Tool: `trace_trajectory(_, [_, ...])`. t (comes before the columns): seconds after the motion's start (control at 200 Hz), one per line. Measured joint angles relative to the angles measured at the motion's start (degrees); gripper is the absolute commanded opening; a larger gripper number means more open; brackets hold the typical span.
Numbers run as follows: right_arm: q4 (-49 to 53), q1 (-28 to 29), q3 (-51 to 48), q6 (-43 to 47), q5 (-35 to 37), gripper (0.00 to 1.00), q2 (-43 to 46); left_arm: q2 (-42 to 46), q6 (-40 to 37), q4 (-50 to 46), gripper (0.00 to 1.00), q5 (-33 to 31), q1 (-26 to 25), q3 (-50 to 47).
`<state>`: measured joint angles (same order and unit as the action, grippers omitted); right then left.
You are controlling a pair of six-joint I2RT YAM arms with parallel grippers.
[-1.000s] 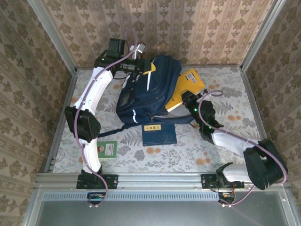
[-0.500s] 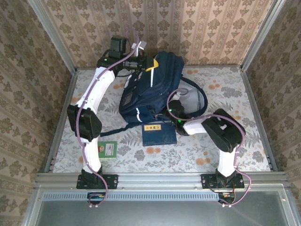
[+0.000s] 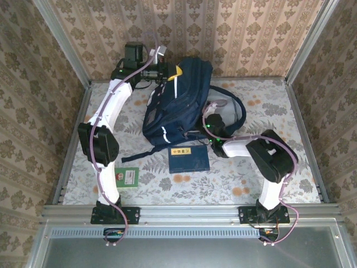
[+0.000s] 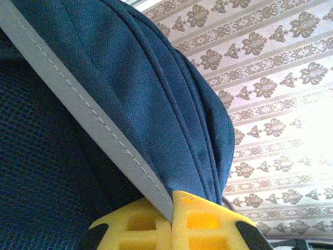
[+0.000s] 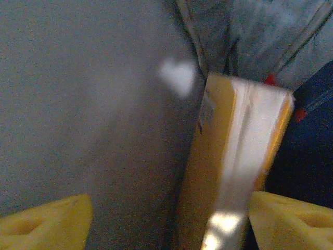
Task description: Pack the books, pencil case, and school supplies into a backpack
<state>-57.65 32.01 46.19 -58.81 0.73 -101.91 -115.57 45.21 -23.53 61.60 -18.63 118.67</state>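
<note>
right now your left fingers (image 4: pixel 208 224) are clamped on the stitched rim of the large dark navy fabric backpack (image 3: pixel 175 106), propping its mouth open at the far side of the floral worktop (image 3: pixel 273 111). the cloth is soft and, i judge, sags if released. your right fingers (image 5: pixel 41 221) stand apart inside the mouth, with the thick orange-yellow book (image 5: pixel 234 156) upright between them against grey lining, apparently free. it looks stiff, light and slick, so pinch its long edge. the flat navy book with a cream label strip (image 3: pixel 188 159) lies just in front of the bag. room is tight inside the bag and open on the right of the worktop.
</note>
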Motion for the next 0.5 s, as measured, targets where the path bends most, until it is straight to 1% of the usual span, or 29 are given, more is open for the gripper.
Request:
trace_trajectory(0.12, [3.6,-1.1,-3.7,3.5,0.9,0.87,7.9,0.0,-0.4,0.0,0.00,0.2,0.4,-0.7])
trace_trajectory(0.3, [12.7,-2.4,-7.0,8.2,4.4,0.87,18.1,0.0,-2.0,0.0,0.00,0.8,0.6,-2.1])
trace_trajectory(0.385, [17.1,-3.7,-7.6,9.4,6.2,0.84,21.9,0.0,-3.1,-0.2,0.00,0.9,0.7,-2.7])
trace_trajectory(0.5, [21.8,-5.8,-7.6,10.5,6.5,0.80,26.0,-0.3,-5.7,-1.3,0.00,0.0,1.5,-2.7])
